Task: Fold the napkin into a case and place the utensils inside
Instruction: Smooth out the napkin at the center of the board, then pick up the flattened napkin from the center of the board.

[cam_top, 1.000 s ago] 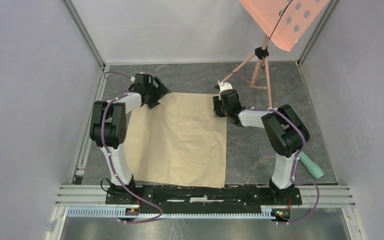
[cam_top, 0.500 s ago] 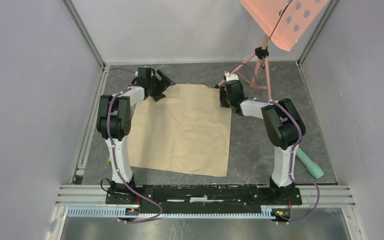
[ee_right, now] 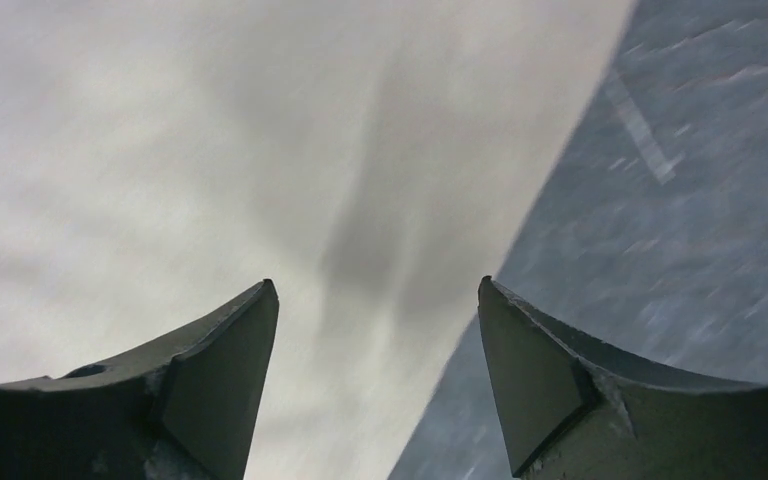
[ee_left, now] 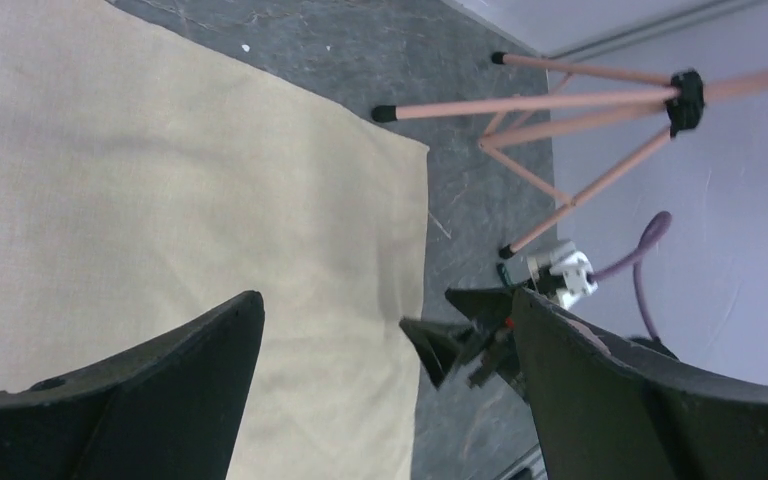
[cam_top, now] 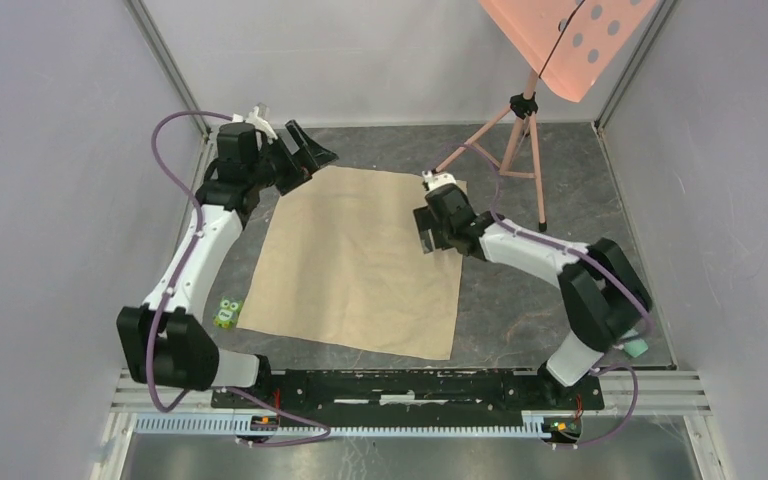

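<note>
The napkin (cam_top: 365,265) lay spread flat on the bench (cam_top: 520,300), not yet folded, its slightly longer axis running from the near edge to the far one. The right tool (cam_top: 426,234) hung low over the napkin's right edge toward the far corner. Its jaws stood apart and empty, with the hem passing beneath the gap. The left tool (cam_top: 308,158) was raised off the napkin's far left corner, wide open and holding nothing. The right arm seemed nearer for a first pinch. No utensils showed in full.
</note>
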